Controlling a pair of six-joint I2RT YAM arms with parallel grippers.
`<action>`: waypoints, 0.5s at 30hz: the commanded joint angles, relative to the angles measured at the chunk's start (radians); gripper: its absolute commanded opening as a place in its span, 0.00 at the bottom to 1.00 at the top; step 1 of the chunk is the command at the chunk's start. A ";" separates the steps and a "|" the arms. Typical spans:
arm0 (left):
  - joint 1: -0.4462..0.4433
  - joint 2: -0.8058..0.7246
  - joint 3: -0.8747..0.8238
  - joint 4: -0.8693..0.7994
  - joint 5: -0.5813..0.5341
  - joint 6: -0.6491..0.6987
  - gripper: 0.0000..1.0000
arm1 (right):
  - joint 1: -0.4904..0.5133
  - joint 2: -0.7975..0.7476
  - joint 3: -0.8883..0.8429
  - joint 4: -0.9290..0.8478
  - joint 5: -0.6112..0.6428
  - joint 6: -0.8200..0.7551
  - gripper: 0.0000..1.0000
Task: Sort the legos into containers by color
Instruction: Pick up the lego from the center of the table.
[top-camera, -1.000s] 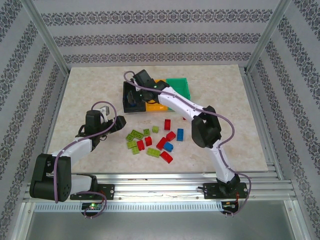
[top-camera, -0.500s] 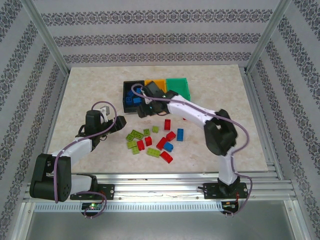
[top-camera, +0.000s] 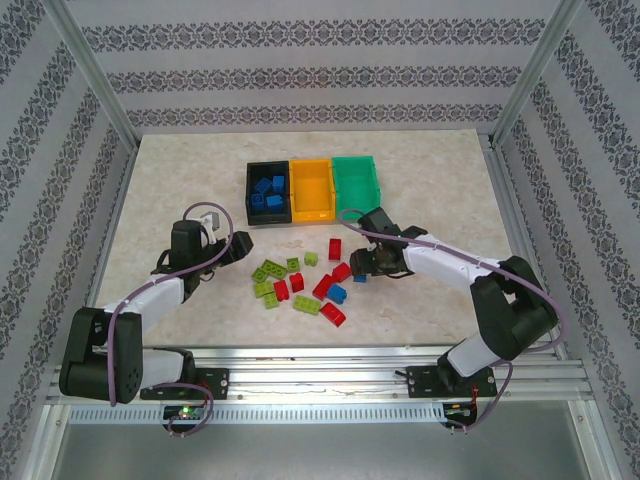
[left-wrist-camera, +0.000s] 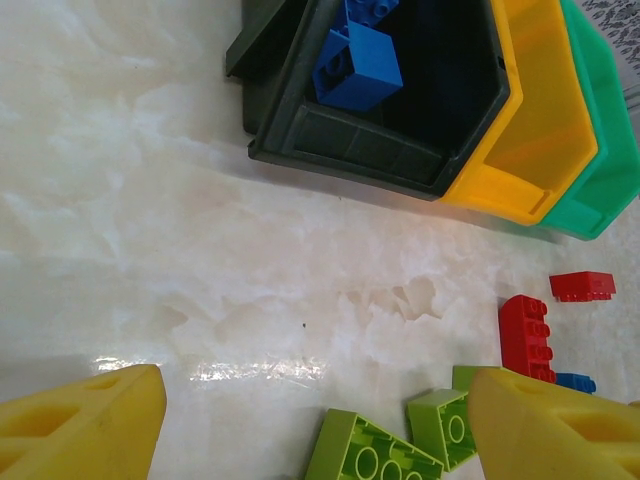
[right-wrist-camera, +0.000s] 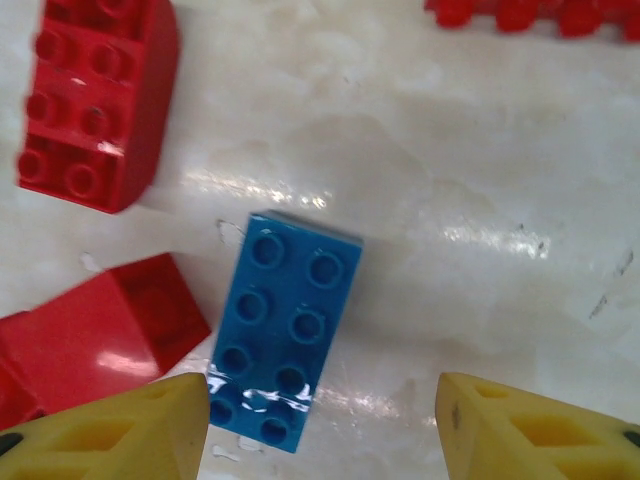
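Observation:
The containers stand in a row at the back: black (top-camera: 251, 190) with several blue legos (top-camera: 268, 194) inside, orange-yellow (top-camera: 310, 187), and green (top-camera: 357, 178). Red, lime green and blue legos (top-camera: 300, 282) lie scattered on the table in front of them. My right gripper (top-camera: 365, 264) hangs open just above a blue eight-stud brick (right-wrist-camera: 285, 330), which lies between its fingers, closer to the left one; the gripper (right-wrist-camera: 320, 420) touches nothing. My left gripper (top-camera: 212, 232) is open and empty (left-wrist-camera: 315, 400), left of the pile, with lime green bricks (left-wrist-camera: 440, 425) by its right finger.
Red bricks (right-wrist-camera: 95, 110) lie close around the blue one. Another blue brick (top-camera: 337, 294) sits in the pile. In the left wrist view the black bin (left-wrist-camera: 350, 140) holds a blue brick (left-wrist-camera: 358, 65). Bare marble lies left of the bins and right of the pile.
My right arm has swung back from over the black bin down to the right side of the pile, above the blue brick. The left arm has not moved.

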 joint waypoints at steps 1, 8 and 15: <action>0.016 -0.003 -0.013 0.053 0.010 -0.007 0.79 | 0.009 0.015 0.003 0.052 -0.011 0.031 0.62; 0.016 0.004 -0.008 0.047 0.008 -0.001 0.79 | 0.035 0.117 0.059 0.072 -0.028 0.035 0.62; 0.016 -0.006 -0.014 0.048 0.006 -0.003 0.79 | 0.061 0.160 0.085 0.026 0.036 0.012 0.48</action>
